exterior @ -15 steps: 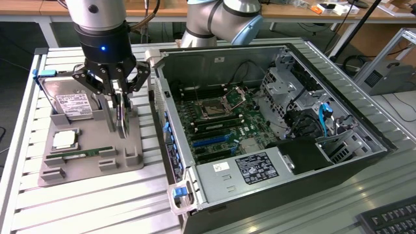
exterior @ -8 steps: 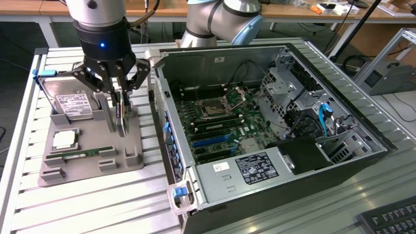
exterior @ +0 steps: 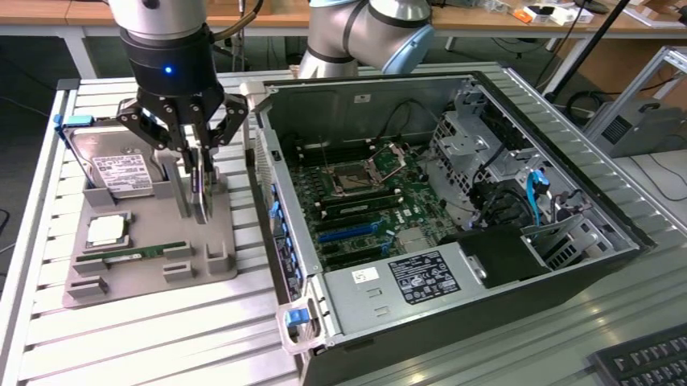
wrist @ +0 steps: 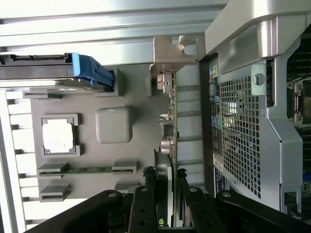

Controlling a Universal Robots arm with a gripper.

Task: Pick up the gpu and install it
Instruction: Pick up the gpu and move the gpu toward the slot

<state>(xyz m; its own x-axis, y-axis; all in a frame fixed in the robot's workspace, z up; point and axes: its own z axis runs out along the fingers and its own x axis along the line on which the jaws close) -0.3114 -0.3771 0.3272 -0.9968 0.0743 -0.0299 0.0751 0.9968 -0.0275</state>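
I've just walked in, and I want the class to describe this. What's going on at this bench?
A robot arm's gripper is closed on the gpu, which stands on edge over the grey tray beside the open computer case. I cannot tell whether the card has lifted clear of its holder. It is not yet in the case. A hard drive, CPU and RAM stick lie in the tray.

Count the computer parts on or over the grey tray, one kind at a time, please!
Hard drive: 1
CPU: 1
RAM stick: 1
GPU: 1
Total: 4
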